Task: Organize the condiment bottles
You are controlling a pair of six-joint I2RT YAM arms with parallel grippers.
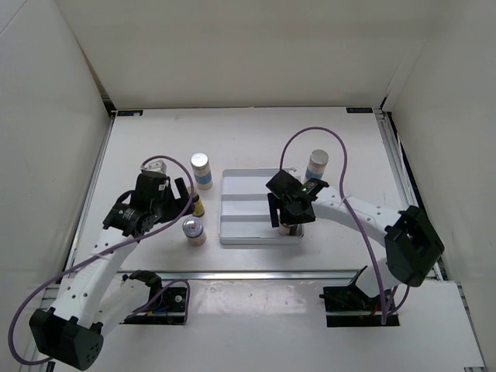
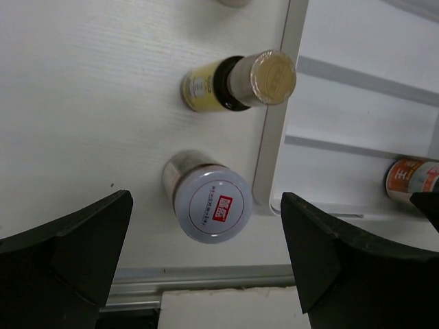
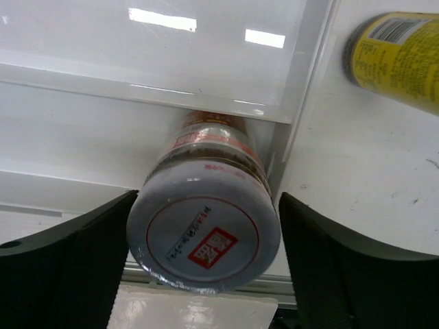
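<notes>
A pinkish jar (image 3: 204,236) with a red-marked silver lid stands in the near right corner of the white tray (image 1: 256,198). My right gripper (image 3: 206,195) sits close around it, jaws almost fully open, with a thin gap on the right side. It shows in the top view (image 1: 288,218). My left gripper (image 2: 206,199) is wide open above the second pinkish jar (image 2: 209,202), which stands on the table by the tray's left rim. A slim yellow bottle (image 2: 233,82) stands just beyond it. The other yellow bottle (image 3: 398,58) is outside the tray's right rim. Two white blue-banded cylinders (image 1: 201,169) (image 1: 317,164) stand behind.
The tray has raised dividers (image 2: 363,79) forming lanes. A metal rail (image 1: 256,273) runs along the table's near edge. White walls enclose the table on three sides. Purple cables loop over both arms.
</notes>
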